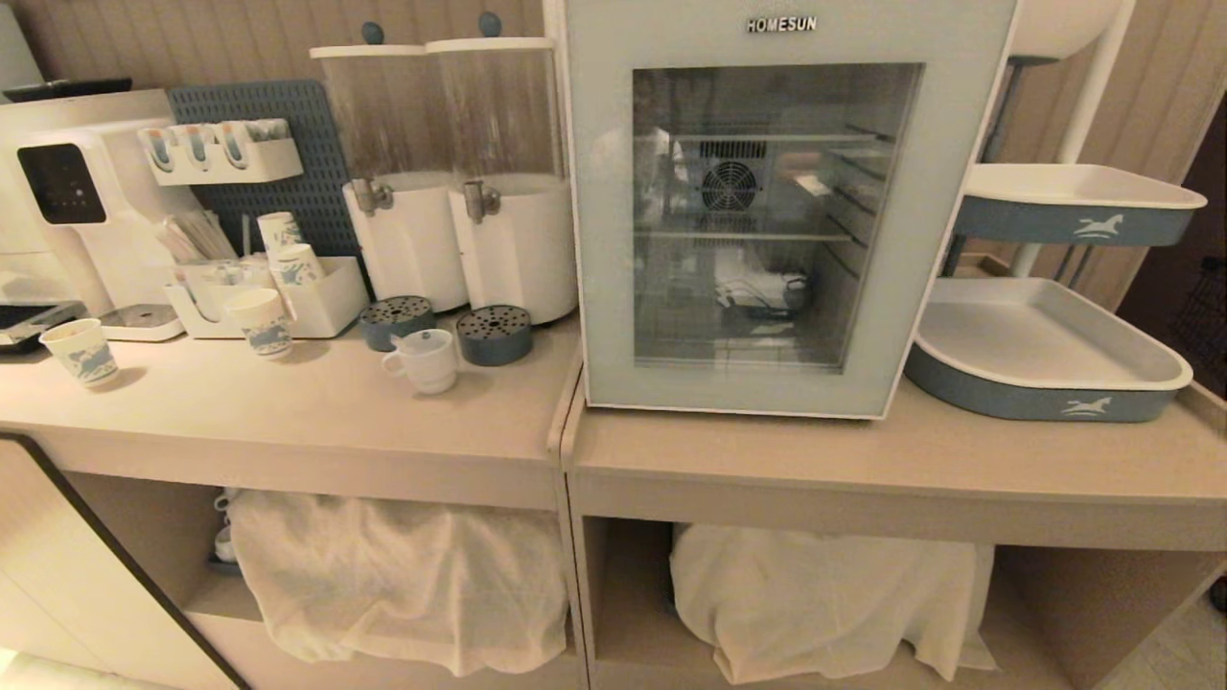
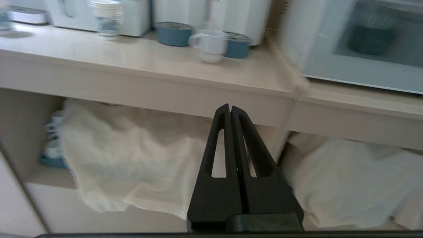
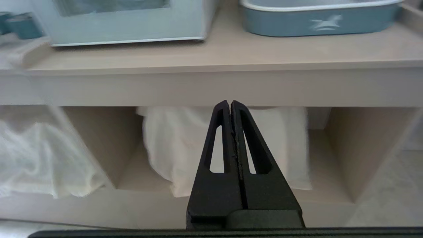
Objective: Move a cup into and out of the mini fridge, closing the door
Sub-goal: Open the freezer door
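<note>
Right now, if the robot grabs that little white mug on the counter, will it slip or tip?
The white mug looks glazed, so probably slippery. It's squat, so unlikely to tip. Its loop handle offers a hold. It's likely breakable if dropped.

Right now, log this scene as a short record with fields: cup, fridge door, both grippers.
cup: upright on the counter, between two blue drip cups
mini fridge: right of the cup
door: closed
left gripper: shut, empty, below the counter edge
right gripper: shut, empty, facing the lower shelf
</note>
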Robot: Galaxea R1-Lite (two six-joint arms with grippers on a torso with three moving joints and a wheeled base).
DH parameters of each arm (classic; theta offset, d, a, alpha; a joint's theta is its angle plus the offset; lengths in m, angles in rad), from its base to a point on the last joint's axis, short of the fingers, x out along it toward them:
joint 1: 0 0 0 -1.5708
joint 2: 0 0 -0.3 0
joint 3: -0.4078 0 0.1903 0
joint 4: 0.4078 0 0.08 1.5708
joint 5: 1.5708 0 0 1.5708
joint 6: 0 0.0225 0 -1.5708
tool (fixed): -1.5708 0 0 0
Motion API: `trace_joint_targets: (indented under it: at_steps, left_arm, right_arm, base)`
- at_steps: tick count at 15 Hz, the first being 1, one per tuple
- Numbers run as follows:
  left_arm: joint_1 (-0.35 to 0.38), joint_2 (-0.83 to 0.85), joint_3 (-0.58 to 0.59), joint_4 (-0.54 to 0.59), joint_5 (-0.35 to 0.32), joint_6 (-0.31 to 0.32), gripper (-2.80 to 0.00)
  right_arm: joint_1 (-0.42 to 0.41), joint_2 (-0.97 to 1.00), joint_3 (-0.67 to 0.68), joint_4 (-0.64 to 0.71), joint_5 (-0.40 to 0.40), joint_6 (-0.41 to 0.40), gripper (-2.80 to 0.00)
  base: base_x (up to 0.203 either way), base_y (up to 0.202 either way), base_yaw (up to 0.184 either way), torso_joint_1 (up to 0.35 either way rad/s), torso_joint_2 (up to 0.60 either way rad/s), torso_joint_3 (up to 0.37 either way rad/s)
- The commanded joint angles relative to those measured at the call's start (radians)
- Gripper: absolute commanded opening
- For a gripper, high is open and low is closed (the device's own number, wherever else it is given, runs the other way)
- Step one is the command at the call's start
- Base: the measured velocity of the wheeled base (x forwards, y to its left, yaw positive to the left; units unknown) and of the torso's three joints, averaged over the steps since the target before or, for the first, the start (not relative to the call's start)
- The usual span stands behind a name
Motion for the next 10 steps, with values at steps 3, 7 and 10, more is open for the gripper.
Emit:
trace_joint_targets:
  at_steps: [3,7,10]
  left_arm:
    - [0.001,-0.005,0.04,-0.001,-0.001,-0.004,-2.8]
    - [0.001,-0.005,0.04,-0.003,0.0,-0.003,-2.8]
    - [0.001,-0.005,0.04,-0.003,0.001,0.008,-2.8]
  right_arm:
    - [0.001,0.001,0.0,0.0,0.0,0.0,-2.8]
    - [0.001,0.001,0.0,0.0,0.0,0.0,-2.8]
    - [0.001,0.001,0.0,0.0,0.0,0.0,-2.8]
  base:
    - [0.0,-0.125,0.0,0.002,0.0,0.007]
    - [0.0,0.0,0.0,0.0,0.0,0.0]
    - [0.0,0.0,0.0,0.0,0.0,0.0]
